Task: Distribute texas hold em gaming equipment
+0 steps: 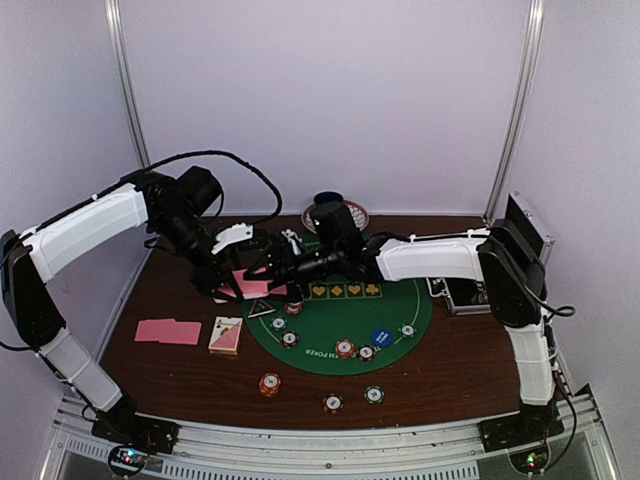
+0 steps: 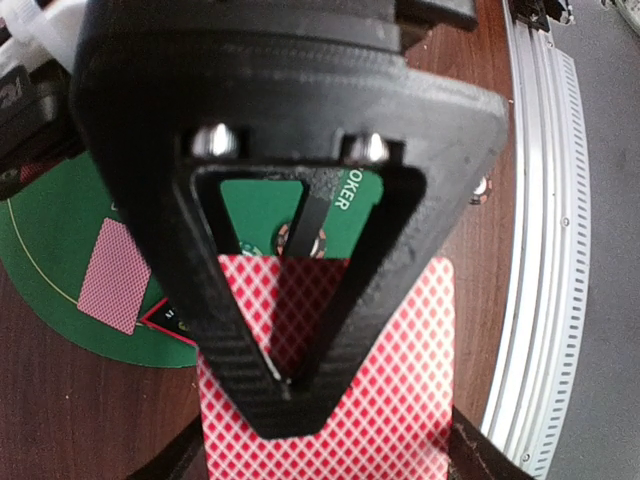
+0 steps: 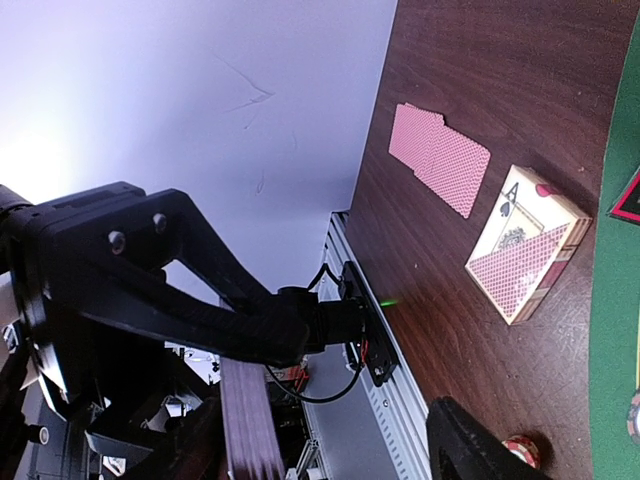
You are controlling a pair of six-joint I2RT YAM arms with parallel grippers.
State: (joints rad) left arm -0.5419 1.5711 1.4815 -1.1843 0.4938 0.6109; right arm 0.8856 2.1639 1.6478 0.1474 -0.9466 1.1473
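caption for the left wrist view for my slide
Left pincer gripping pink diamond-backed playing cards above a round green felt mat with one card face down on it

Felt mat [image 1: 412, 305] is green with a thin yellow ring, and the table [image 1: 450, 385] is dark brown wood. Playing cards [image 2: 400, 390] over the mat's left edge have pink-red diamond-lattice backs. There's a blue marker disc [image 1: 381, 338] on the mat and an orange, white-striped chip [image 1: 269, 384] just off its near rim.

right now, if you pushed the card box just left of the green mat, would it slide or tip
The card box lies flat on its broad face, so it probably slides rather than tips. The wood table looks smooth, so likely little drag. Its edges look like thin cardboard and might dent.
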